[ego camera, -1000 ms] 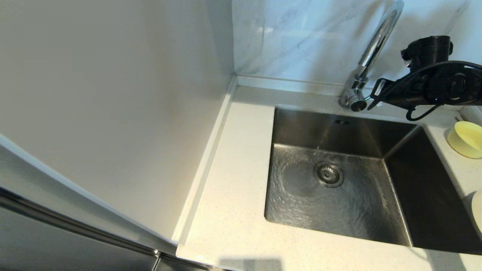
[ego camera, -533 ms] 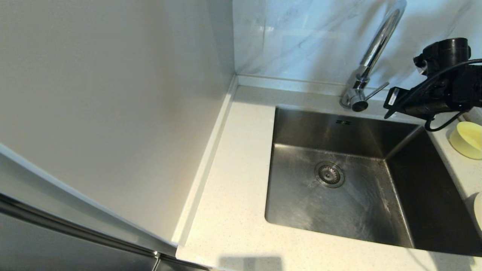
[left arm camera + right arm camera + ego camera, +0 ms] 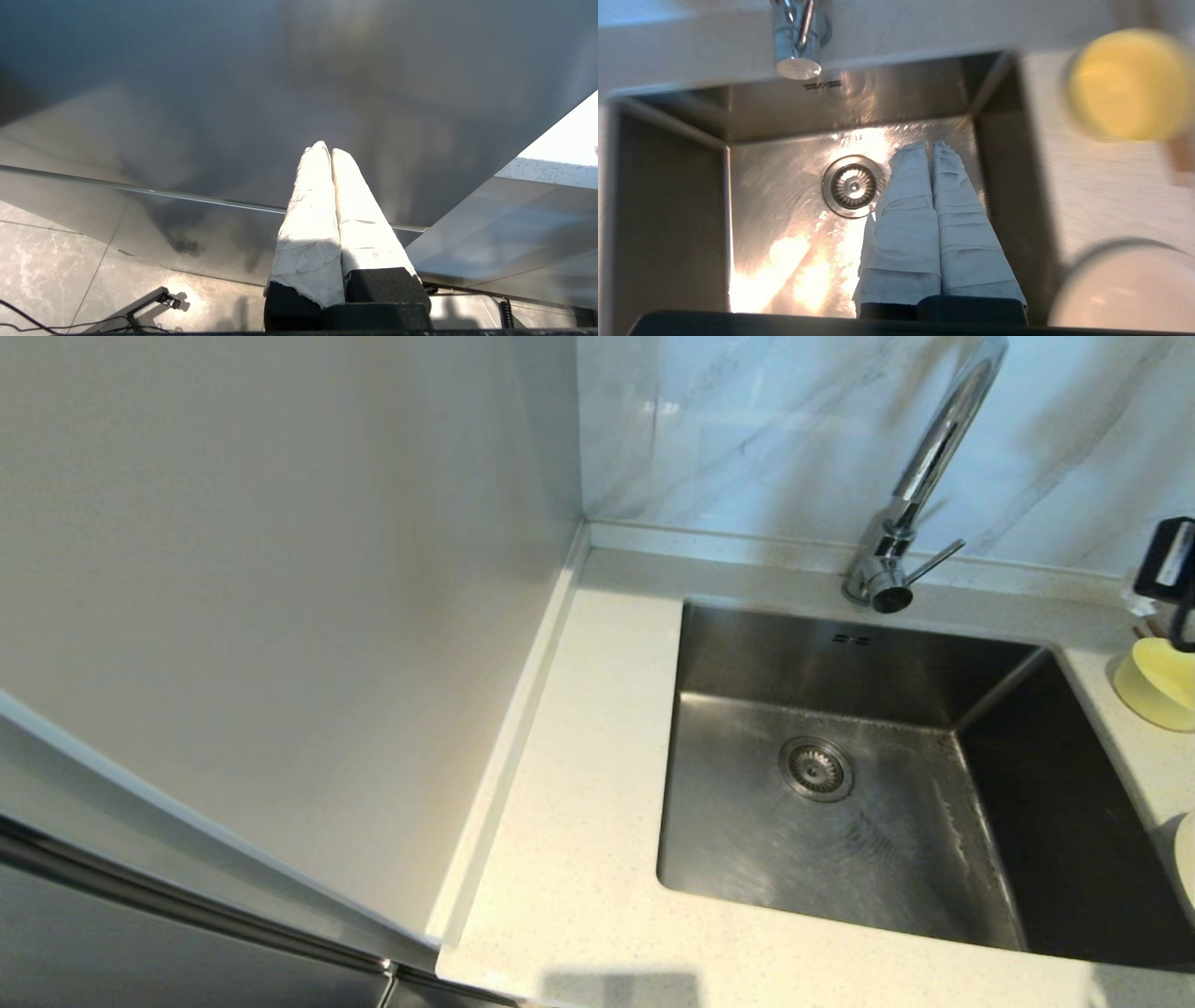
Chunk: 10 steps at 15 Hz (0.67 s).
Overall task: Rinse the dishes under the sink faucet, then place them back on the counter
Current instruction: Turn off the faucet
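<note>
Hanging above the sink (image 3: 794,196), the right gripper (image 3: 930,148) was seen from its own wrist camera with its two cloth-wrapped fingers (image 3: 906,219) pressed together and nothing held between them; in the head view only a black scrap of that arm was caught at the right edge. The left gripper (image 3: 327,150) was found in its wrist view alone, parked low beside a dark, glossy cabinet front (image 3: 233,93) over a tiled floor (image 3: 51,261), its white-wrapped fingers (image 3: 308,219) likewise closed on nothing.

Nearest in the head view, the off-white speckled counter (image 3: 579,859) was cut off along the lower edge. At the right edge, a cream-white round dish (image 3: 1186,859) was shown on the counter only as a sliver, its shape hardly to be made out; in the right wrist view it (image 3: 1125,289) was blurred. The deep rectangular basin of brushed steel was laid out beyond, with a round metal drain strainer (image 3: 816,768) in its wet, streaked floor and two small slots (image 3: 849,638) in its far wall. Farther back on the right, a small pale yellow bowl (image 3: 1158,683) with smooth matte sides was set on the counter, partly cropped and overlapped by the black arm part. The curved chrome faucet (image 3: 920,476) was mounted behind the basin, its thin straight lever (image 3: 934,563) sticking out from the base, and its top was cut off. Grey-veined marble tiles (image 3: 747,429) were seen behind.
</note>
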Available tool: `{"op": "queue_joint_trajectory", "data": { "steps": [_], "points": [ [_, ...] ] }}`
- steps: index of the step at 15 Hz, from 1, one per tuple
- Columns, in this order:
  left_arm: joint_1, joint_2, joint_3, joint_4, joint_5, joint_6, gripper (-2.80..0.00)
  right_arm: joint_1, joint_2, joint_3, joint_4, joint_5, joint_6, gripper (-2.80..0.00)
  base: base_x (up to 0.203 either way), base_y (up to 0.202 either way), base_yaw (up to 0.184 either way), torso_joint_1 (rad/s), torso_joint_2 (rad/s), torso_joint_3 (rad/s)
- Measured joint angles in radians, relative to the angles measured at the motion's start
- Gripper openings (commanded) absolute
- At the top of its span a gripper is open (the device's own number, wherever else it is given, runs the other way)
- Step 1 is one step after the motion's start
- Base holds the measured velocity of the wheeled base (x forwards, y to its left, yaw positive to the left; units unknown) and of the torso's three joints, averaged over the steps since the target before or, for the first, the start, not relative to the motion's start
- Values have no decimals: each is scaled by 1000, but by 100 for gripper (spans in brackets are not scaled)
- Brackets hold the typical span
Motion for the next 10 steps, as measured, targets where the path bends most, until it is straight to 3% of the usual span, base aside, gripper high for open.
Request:
{"op": "queue_joint_trajectory", "data": {
  "steps": [3,7,10],
  "points": [
    [0,0,0,0,0,-1,-280,-46,-261,172,-45,28,-85,-280,0,0,0,0,0,0],
    [0,0,0,0,0,0,-280,-67,-626,588,-153,73,-208,-280,0,0,0,0,0,0],
    [0,0,0,0,0,0,-280,-60,-866,835,-146,99,-245,-280,0,0,0,0,0,0]
  ]
}}
